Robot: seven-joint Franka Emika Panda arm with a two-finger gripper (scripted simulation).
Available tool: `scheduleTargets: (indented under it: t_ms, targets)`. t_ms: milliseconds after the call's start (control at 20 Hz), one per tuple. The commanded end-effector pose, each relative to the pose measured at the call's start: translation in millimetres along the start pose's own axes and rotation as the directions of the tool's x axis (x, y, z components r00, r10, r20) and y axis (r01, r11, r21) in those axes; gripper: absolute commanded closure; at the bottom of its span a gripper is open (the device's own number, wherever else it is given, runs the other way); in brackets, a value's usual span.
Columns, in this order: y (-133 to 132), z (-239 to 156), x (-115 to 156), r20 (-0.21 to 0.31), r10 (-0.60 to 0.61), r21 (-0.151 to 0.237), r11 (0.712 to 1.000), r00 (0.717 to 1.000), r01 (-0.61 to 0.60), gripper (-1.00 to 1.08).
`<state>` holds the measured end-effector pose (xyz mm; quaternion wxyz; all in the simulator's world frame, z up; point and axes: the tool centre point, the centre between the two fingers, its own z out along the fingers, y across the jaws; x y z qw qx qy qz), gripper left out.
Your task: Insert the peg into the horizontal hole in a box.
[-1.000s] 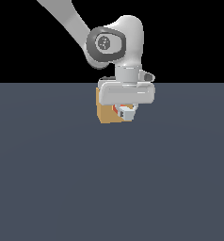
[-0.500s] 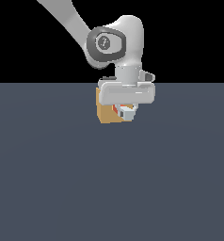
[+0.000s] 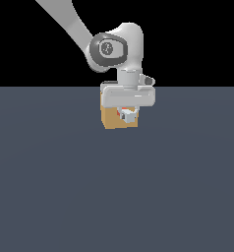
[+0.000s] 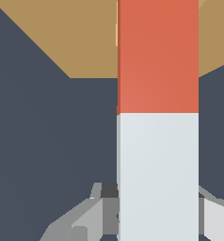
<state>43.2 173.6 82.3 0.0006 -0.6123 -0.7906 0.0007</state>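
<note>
Currently gripper (image 4: 156, 207) clamped on white end of peg (image 4: 157, 117), orange end reaching over box (image 4: 76, 37), hole hidden. Peg looks rigid, light, smooth-faced; flat-side grip at white end suits it

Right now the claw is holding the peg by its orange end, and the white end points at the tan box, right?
Not quite. The wrist view shows it the other way round: the claw grips the peg by its white end, and the orange end points at the tan box.
</note>
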Motion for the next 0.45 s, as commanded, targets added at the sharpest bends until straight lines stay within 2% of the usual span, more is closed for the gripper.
scheduleTargets:
  t_ms: [0, 200, 400]
  targets:
    - [0.3, -1.4, 21.2, -0.001, -0.002, -0.003, 1.000, 1.000, 0.002, 1.08]
    - [0.7, -1.7, 42.7, -0.001, -0.002, -0.003, 1.000, 1.000, 0.002, 1.08]
    - [1.0, -2.0, 49.9, -0.001, -0.002, -0.004, 1.000, 1.000, 0.002, 1.08]
